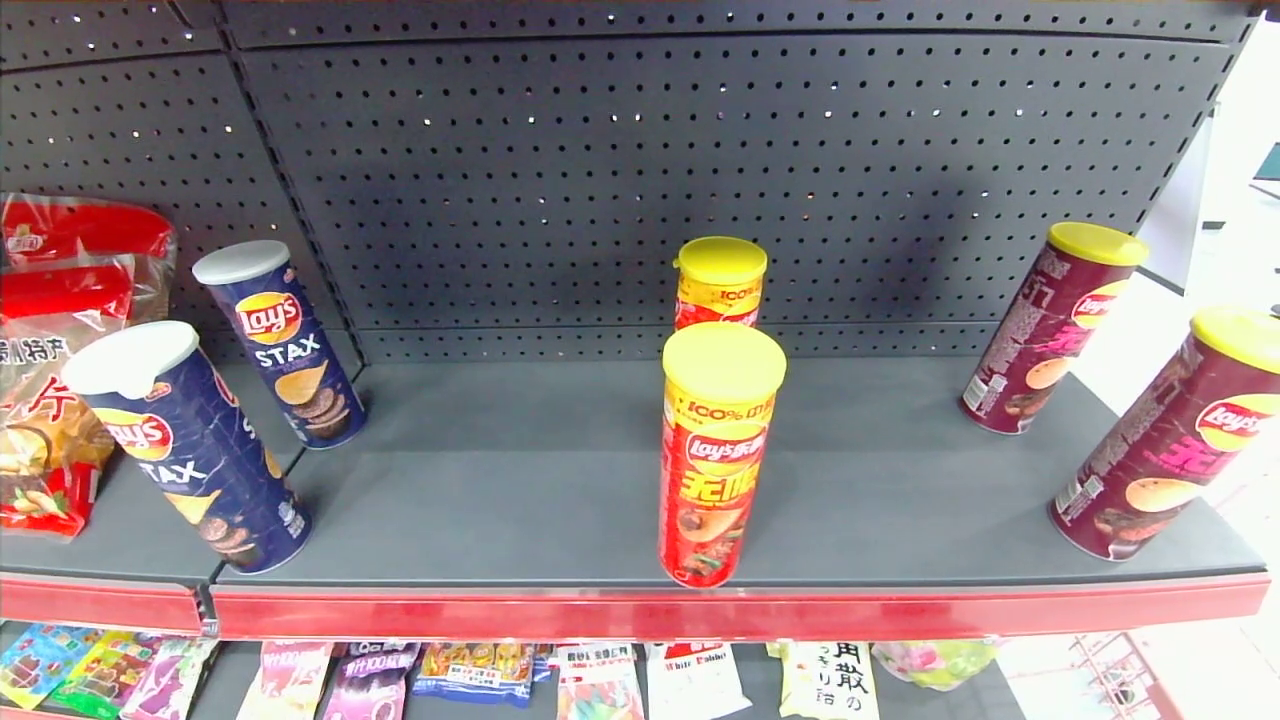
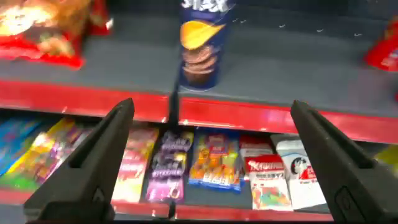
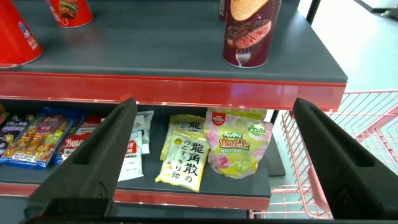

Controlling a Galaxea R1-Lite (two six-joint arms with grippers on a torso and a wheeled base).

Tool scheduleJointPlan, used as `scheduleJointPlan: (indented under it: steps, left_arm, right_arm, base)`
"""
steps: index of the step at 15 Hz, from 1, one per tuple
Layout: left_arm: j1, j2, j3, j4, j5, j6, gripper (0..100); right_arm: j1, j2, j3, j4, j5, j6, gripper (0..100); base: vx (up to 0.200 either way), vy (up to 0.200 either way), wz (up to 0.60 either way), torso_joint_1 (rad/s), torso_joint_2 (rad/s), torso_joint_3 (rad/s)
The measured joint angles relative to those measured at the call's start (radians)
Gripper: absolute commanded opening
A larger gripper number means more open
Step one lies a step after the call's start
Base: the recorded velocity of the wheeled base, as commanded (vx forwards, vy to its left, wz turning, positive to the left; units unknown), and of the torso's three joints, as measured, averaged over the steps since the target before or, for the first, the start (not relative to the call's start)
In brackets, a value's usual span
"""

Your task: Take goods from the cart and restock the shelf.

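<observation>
Left claw: the left claw (image 2: 212, 106) hung wide open with nothing between its fingers, pointed at the red front edge of the shelf (image 1: 600, 500).
Right claw: the right claw (image 3: 214, 102) was just as wide open and just as empty, facing the same red edge further along.
Ahead of the left claw: a blue can (image 2: 200, 43) stood upright on the board, beyond and above the fingertips, well apart from them.
Ahead of the right claw: a maroon can (image 3: 249, 31) stood near the board's front corner, above the claw. Snack packets (image 3: 239, 143) lay on the tier below, straight beyond the gap.
Between the two claws: we saw a red can (image 1: 715, 460) near the front lip, with bare board on both sides.
Cart: the pink wire cart (image 3: 373, 94) sat to the right claw's outer side, lower than the board. We could not tell what it held.
Handling: we judged that such cans would be light, stiff tubes with slick printed walls (tall, so easy to tip).
Hold: we thought the best grasp would be across the middle of the tube and below the lid, closing gently because the chips inside would be fragile.
Stage: we judged the task to be between picks, with neither claw loaded.
</observation>
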Motion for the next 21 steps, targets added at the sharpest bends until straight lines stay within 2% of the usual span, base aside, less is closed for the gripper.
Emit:
scheduleJointPlan:
  steps: [2,4,5,7,9,10,11,12,16,21]
  left_arm:
    - [0.006,-0.001,0.033,0.005,0.121,0.016,100]
    - [0.060,0.011,0.040,0.008,0.139,0.026,100]
    - [0.079,0.015,0.041,0.009,0.124,0.028,100]
    - [0.065,0.000,0.042,0.004,0.044,0.029,100]
    - [0.059,-0.014,0.044,0.011,-0.089,0.023,100]
    - [0.059,-0.020,0.044,0.032,-0.136,0.049,100]
    - [0.060,-0.024,0.044,0.040,-0.149,0.084,100]
    - [0.062,-0.028,0.045,0.043,-0.149,0.093,100]
    - [0.100,-0.079,0.045,0.043,-0.137,0.088,100]
    - [0.105,-0.097,0.045,0.042,-0.136,0.088,100]
  right_arm:
    - [0.000,0.000,0.000,0.000,0.000,0.000,100]
    - [0.000,0.000,0.000,0.000,0.000,0.000,100]
    - [0.000,0.000,0.000,0.000,0.000,0.001,100]
    - [0.000,0.000,0.000,0.000,0.000,0.001,100]
    - [0.000,0.000,0.000,0.000,0.000,0.001,100]
    - [0.000,0.000,0.000,0.000,0.000,0.001,100]
    - [0.000,0.000,0.000,0.000,0.001,0.001,100]
    - [0.000,0.000,0.000,0.000,0.000,0.001,100]
    - [0.000,0.000,0.000,0.000,0.000,0.002,100]
    - [0.000,0.000,0.000,0.000,0.000,0.005,100]
  base:
    - [0.000,0.000,0.00,0.000,0.00,0.000]
    - [0.000,0.000,0.00,0.000,0.00,0.000]
    - [0.000,0.000,0.00,0.000,0.00,0.000]
    - [0.000,0.000,0.00,0.000,0.00,0.000]
    - [0.000,0.000,0.00,0.000,0.00,0.000]
    - [0.000,0.000,0.00,0.000,0.00,0.000]
    - [0.000,0.000,0.00,0.000,0.00,0.000]
    - [0.000,0.000,0.00,0.000,0.00,0.000]
    - [0.000,0.000,0.00,0.000,0.00,0.000]
    - [0.000,0.000,0.00,0.000,0.00,0.000]
